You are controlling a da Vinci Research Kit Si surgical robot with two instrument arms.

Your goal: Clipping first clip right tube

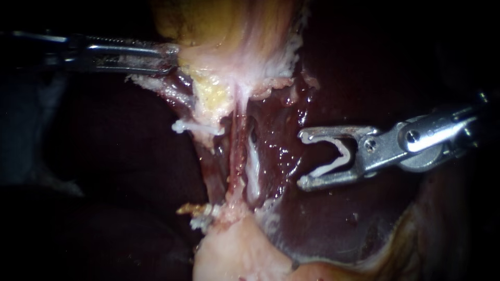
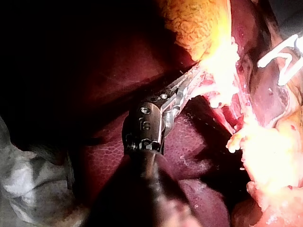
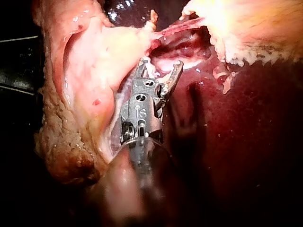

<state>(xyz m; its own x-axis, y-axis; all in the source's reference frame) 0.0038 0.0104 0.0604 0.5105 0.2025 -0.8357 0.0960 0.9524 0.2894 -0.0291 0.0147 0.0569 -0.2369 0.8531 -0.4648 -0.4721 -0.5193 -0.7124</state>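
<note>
My left instrument [image 1: 171, 58] comes in along the top, its jaws shut on the pale edge of the gallbladder [image 1: 234, 31], holding it up; the left wrist view shows the same hold [image 2: 195, 75]. One tube still runs down whole from the gallbladder: the reddish right tube; the left tube [image 1: 238, 151] is already clipped and cut. My right instrument [image 1: 303, 158] sits to the right of the right tube, apart from it. Its jaws stand wide with an open white clip [image 1: 336, 156] seated between them, mouth toward the tube. The right wrist view shows these jaws [image 3: 161, 66] just short of the tissue.
Dark red liver [image 1: 323, 218] lies behind and under the right tube. A pale fatty mass [image 1: 234, 255] sits where the right tube ends at the bottom. Frayed white tissue [image 1: 200, 213] hangs beside the right tube.
</note>
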